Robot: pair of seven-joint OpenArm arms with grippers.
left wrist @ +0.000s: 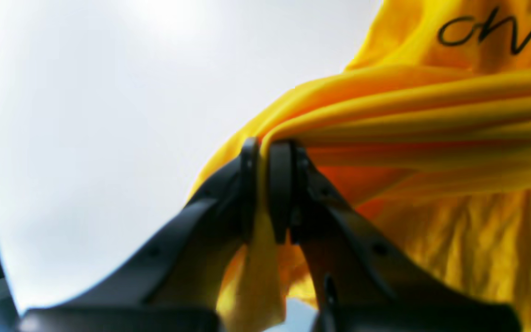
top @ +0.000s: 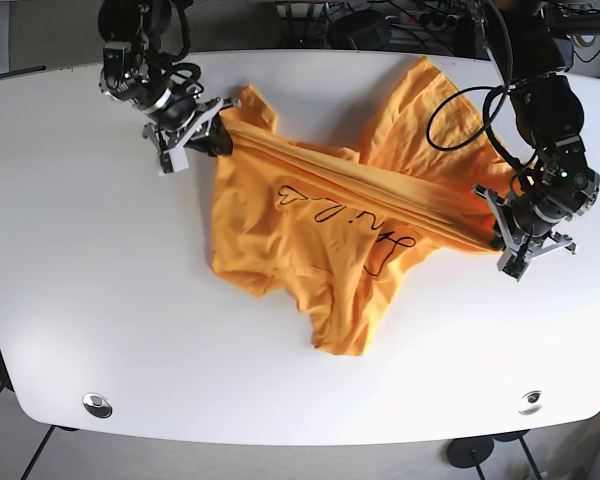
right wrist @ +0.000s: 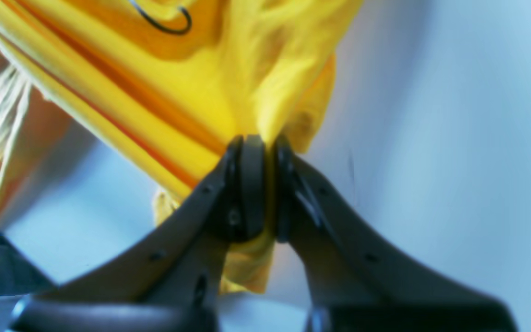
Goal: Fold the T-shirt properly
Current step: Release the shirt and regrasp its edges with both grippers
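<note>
The yellow-orange T-shirt point(top: 320, 235) with black script lettering lies rumpled across the middle of the white table point(top: 80, 290). A taut fold of it stretches between the two arms. My left gripper point(top: 488, 232) is shut on the shirt's edge at the right; in the left wrist view the fabric point(left wrist: 431, 115) is pinched between the black fingers point(left wrist: 280, 184). My right gripper point(top: 223, 137) is shut on the shirt at the upper left; the right wrist view shows cloth point(right wrist: 164, 92) squeezed between its pads point(right wrist: 251, 184). Loose cloth hangs below both grips.
Cables point(top: 460, 110) loop from the arm on the right over the table. Two round metal fittings point(top: 97, 404) sit near the front edge. Equipment and wires point(top: 380, 20) crowd behind the far edge.
</note>
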